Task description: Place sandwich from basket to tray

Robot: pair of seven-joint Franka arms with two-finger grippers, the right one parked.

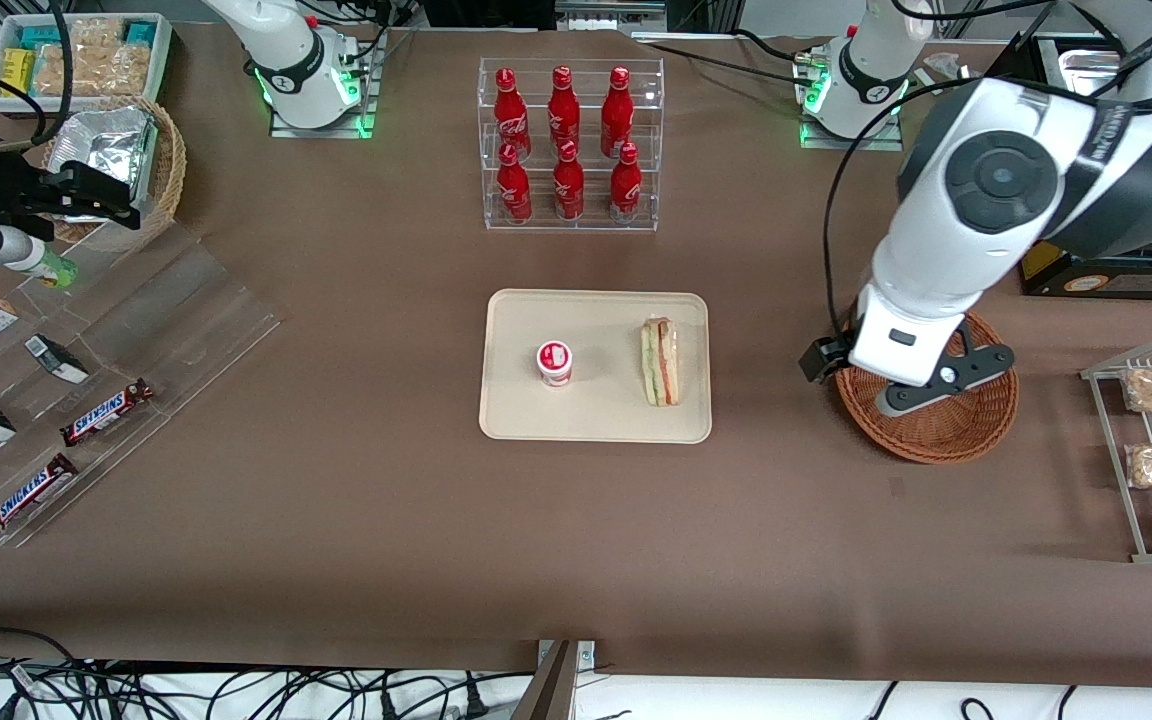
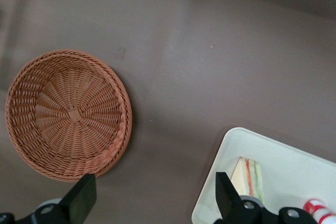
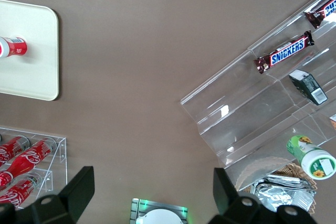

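Triangular clear-wrapped wedge sandwich [image 1: 660,362], white bread with green, red, pink layers, seen lying on flat cream-beige rectangular tray [image 1: 596,420] beside small red-and-white cup [image 1: 554,363]; round reddish-brown wicker basket [image 1: 946,430] empty; left gripper [image 2: 154,195] held above basket's edge, fingers spread, nothing gripped; "SNICKERS" read on brown bars [image 1: 107,411]

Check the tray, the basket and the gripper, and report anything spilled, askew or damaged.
Nothing stands out. The sandwich lies intact on the tray, apart from a small red-and-white cup that stands upright. The basket sits flat and holds nothing. The gripper hangs open above the table between basket and tray, gripping nothing.
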